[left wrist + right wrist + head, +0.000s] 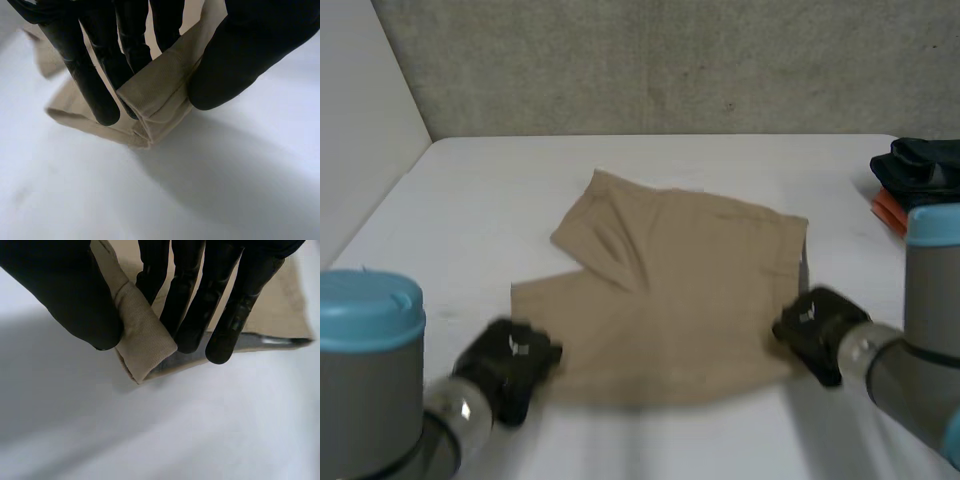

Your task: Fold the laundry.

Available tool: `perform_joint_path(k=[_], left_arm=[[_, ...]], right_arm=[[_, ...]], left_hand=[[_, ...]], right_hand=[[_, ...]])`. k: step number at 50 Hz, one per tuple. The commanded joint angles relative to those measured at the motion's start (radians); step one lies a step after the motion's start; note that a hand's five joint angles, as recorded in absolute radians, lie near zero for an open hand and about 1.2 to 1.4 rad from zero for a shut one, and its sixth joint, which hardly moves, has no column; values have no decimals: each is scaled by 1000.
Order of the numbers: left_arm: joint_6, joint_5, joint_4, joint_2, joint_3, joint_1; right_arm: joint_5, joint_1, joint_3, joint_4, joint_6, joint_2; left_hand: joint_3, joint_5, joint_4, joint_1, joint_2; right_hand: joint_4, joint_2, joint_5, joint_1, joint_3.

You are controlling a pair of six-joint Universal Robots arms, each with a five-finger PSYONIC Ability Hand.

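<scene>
The left hand (250,55) is closed in a pinch. Its thumb presses a doubled hem of the tan shorts (670,300) against its straight fingers (95,90), and the hem stands up off the table (620,165) between them. This grip is at the shorts' near corner on the left arm's side.

The right hand (65,295) pinches in the same way, thumb against fingers (225,320), on a rolled bit of hem at the shorts' other near corner. A strip of grey inner cloth (225,349) shows under its fingertips.

Between the two grips the shorts' near edge is held up off the white table. The far left leg sticks out, with a slanted fold where it meets the body.

Each hand's back carries a small pale mark in the head view, too blurred to read.

Well beyond the shorts' far right corner sits a dark pile of clothes (920,165). It is cut off by the view's edge and partly covered by the right arm's blue cap (932,225). Something orange (887,210) pokes out beneath the pile. Most of it is hidden and I cannot tell what it is.
</scene>
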Motion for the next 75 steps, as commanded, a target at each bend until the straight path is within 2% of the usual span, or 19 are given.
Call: perform_joint_path(k=[1,6,12,15,26,34,40,41,42,44,46,47,49,52,56,61,66,71,75], left_arm=[[19,10,-295,69,-86,-116],[75,12,-304,80,-54,-136],[91,9,-103,4,115,-93],[91,6,36,-77,222,-73],[120,1,393,-452,569,-30],[232,-11,589,-738,868,-13],[246,-13,618,-895,1058,2],[244,-13,618,-909,1075,2],[244,-13,618,-921,1092,3],[240,-10,620,-937,1114,5],[234,-10,626,-937,1110,3],[226,-10,632,-932,1097,-1],[218,-2,637,-915,1066,-10],[201,1,655,-831,973,-18],[181,1,710,-718,847,-23],[163,-1,730,-609,709,-21],[145,-4,726,-510,580,-18],[125,-1,726,-461,497,-16],[106,-1,724,-460,474,-21]], right_arm=[[-2,-6,166,191,-147,-138],[-21,-29,186,219,-151,-198],[-78,-35,151,168,-128,-189],[-81,-40,103,35,-73,-111],[135,-26,-128,-341,24,154],[207,-23,-266,-554,20,345],[219,3,-334,-767,3,447],[221,8,-343,-784,0,461],[233,11,-355,-810,-12,479],[256,11,-361,-831,-17,486],[276,9,-365,-837,3,478],[281,8,-362,-835,9,472],[284,5,-355,-828,26,451],[281,2,-319,-803,84,376],[218,-20,-250,-662,171,251],[62,-59,-175,-373,364,97],[-75,-144,-83,-190,472,41],[-184,-178,34,-258,477,18],[-178,-185,79,-365,475,30]], left_hand=[[204,215,194,264,196],[204,215,194,264,196],[204,215,194,264,196],[204,215,194,264,196],[204,215,194,264,196],[204,215,194,264,196],[204,215,194,264,196],[204,215,194,264,196],[204,215,194,264,196],[78,90,69,139,71],[-281,-270,-291,-220,-289],[-1018,-1007,-1028,-957,-1026],[-895,-884,-905,-834,-903],[-1018,-1007,-1028,-957,-1026],[-1018,-1007,-1028,-957,-1026],[-1018,-1007,-1028,-957,-1026],[-1018,-1007,-1028,-957,-1026],[-1018,-1007,-1028,-957,-1026],[-1018,-1007,-1028,-957,-1026]], right_hand=[[206,217,239,371,209],[206,217,239,371,209],[206,217,239,371,209],[206,217,239,371,209],[206,217,239,371,209],[206,217,239,371,209],[206,217,239,371,209],[-49,-37,-15,116,-46],[-717,-705,-683,-552,-714],[-805,-794,-772,-640,-802],[-1016,-1004,-982,-851,-1013],[-1016,-1004,-982,-851,-1013],[-1016,-1004,-982,-851,-1013],[-1016,-1004,-982,-851,-1013],[-1016,-1004,-982,-851,-1013],[-1016,-1004,-982,-851,-1013],[-938,-927,-905,-773,-935],[-920,-909,-887,-755,-917],[-844,-833,-811,-679,-841]])
